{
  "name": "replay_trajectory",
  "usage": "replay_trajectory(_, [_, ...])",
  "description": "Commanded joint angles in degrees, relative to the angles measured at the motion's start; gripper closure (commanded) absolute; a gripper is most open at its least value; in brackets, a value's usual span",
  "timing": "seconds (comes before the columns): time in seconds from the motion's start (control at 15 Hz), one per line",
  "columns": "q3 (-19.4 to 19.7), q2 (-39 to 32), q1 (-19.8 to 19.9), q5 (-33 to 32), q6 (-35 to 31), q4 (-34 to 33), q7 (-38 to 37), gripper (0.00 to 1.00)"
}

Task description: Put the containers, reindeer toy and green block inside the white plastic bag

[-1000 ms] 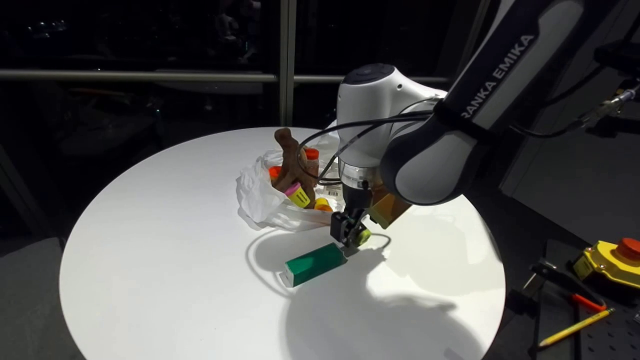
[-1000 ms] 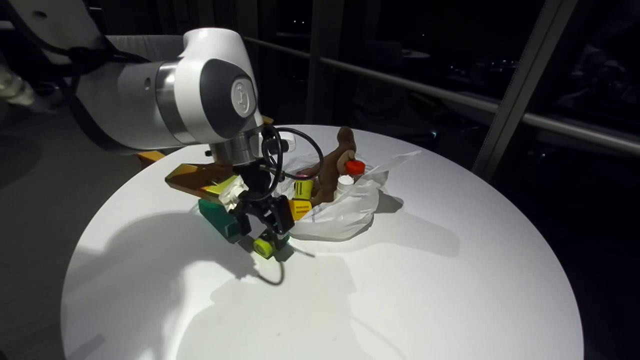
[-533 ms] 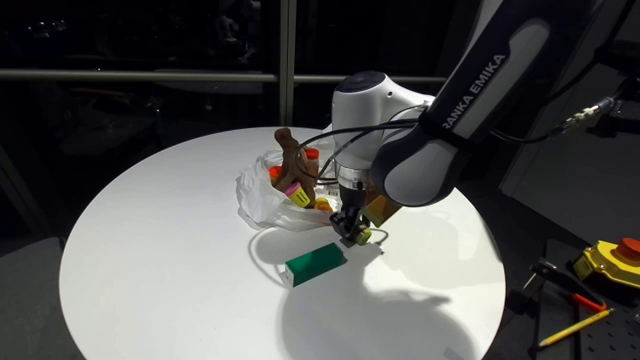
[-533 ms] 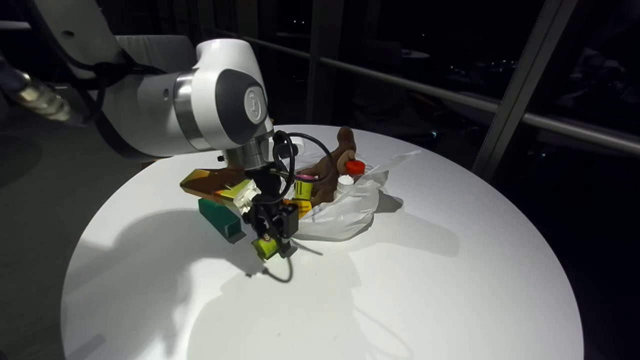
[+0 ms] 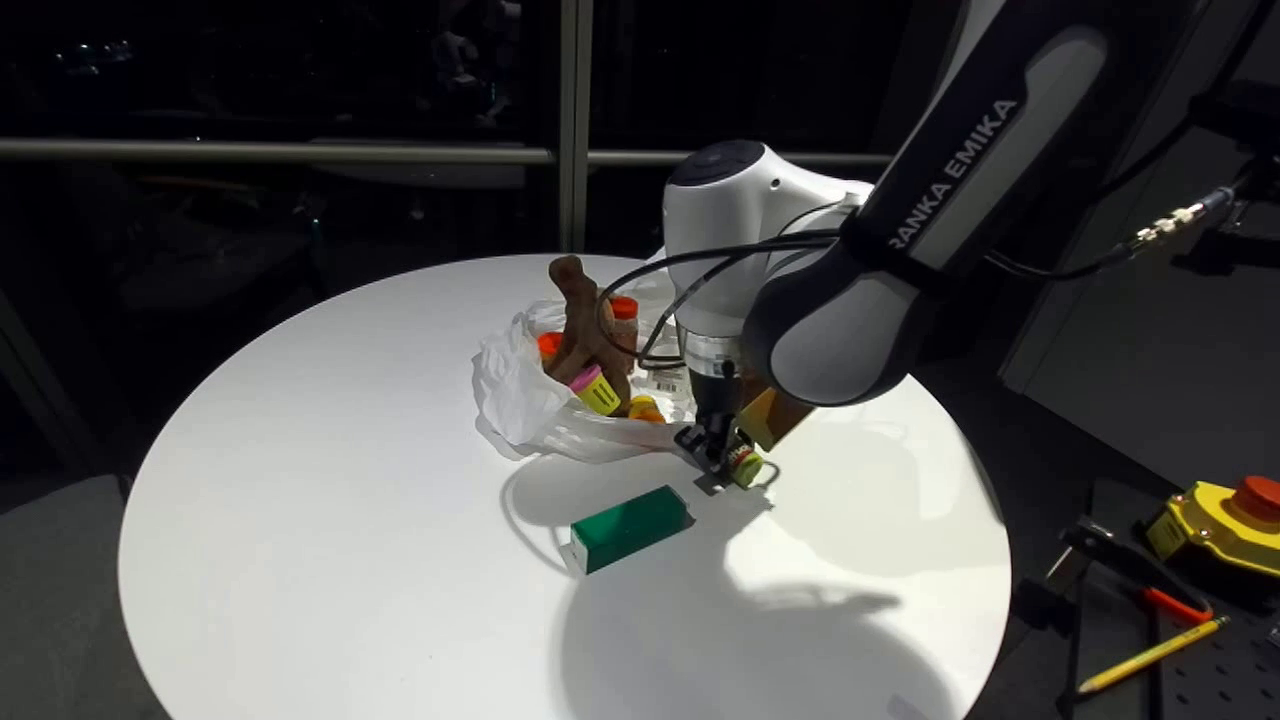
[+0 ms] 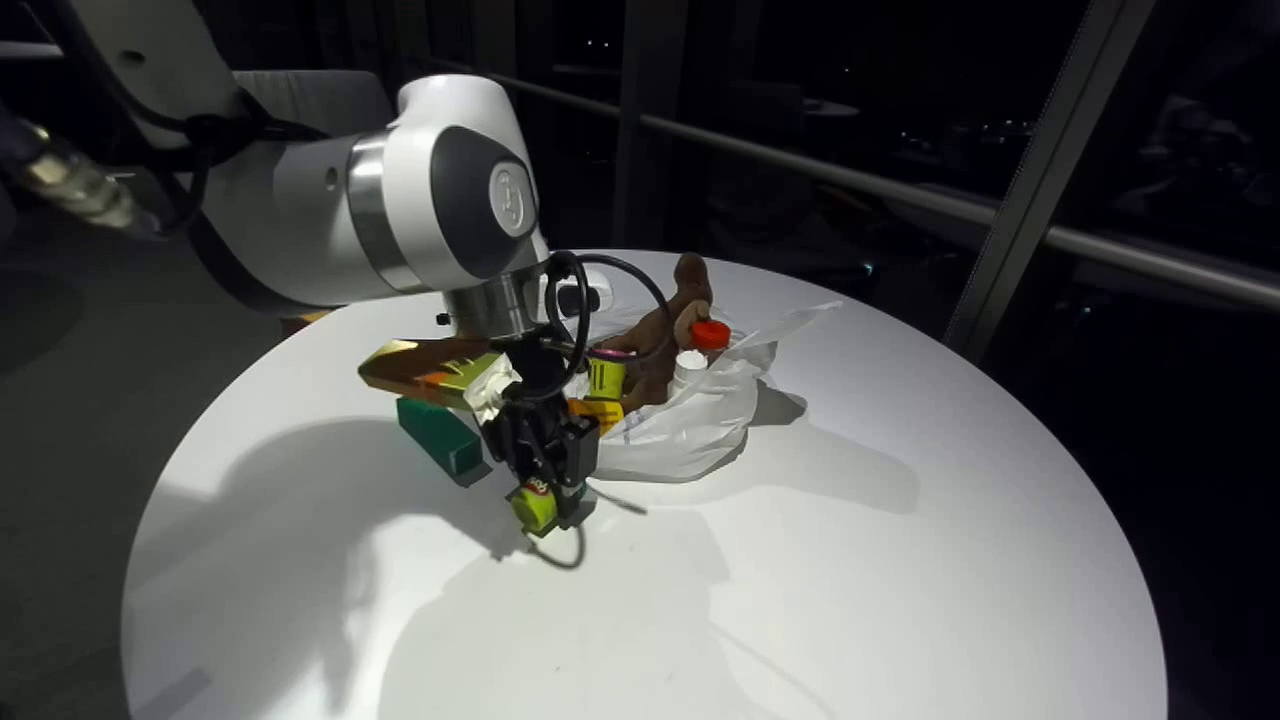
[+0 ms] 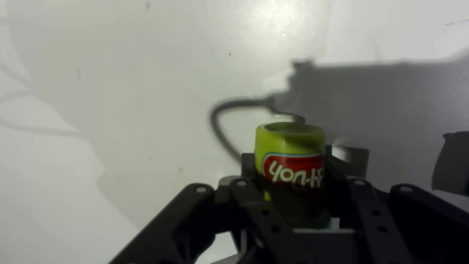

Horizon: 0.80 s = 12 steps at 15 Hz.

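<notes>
- Tub (image 7: 287,141), yellow-green with a red label, is the task's thing in hand: it tilts on its side above or on the worktop (image 5: 330,480) (contact I cannot tell), near the bag (image 5: 520,385) but outside it.
- The tool (image 7: 288,164) has it gripped, its fingers (image 7: 248,167) against opposite sides of the round wall.
- Handling, as I judge it: light, fairly stiff, smooth enough to twist or roll out of a loose hold. Mid-body, straight across the width, looks the best place; squeezing the teal end (image 7: 324,220), probably the lid, might pop it off.
- The bag looks thin and limp, likely to snag or drag, so the tub should clear its rim before release.
- In it are the reindeer (image 5: 582,335), red-capped bottle (image 5: 624,332), white-capped bottle (image 6: 690,370), pink-topped tub (image 5: 597,391) and orange pot (image 5: 549,346). The reindeer, soft-looking, stands above the rim; the tub could tumble off it.
- The green block (image 5: 632,528) lies on the worktop beside the tool, outside the bag. It is probably stiff and light; take it across its narrow width, near the middle.
</notes>
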<state>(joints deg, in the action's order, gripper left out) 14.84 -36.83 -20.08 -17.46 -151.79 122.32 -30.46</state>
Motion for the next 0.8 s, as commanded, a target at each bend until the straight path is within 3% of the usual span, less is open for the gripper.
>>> replay_trajectory(0.0, [1.0, 8.9, -2.4, -2.2, 4.5, 5.8, -0.2, 0.78])
replay_trajectory(0.27, [-0.3, 14.0, -2.2, -6.0, 5.1, 5.1, -1.1, 0.78])
replay_trajectory(0.73, [0.4, 5.4, -2.8, -11.1, -2.1, -6.9, -16.5, 0.81])
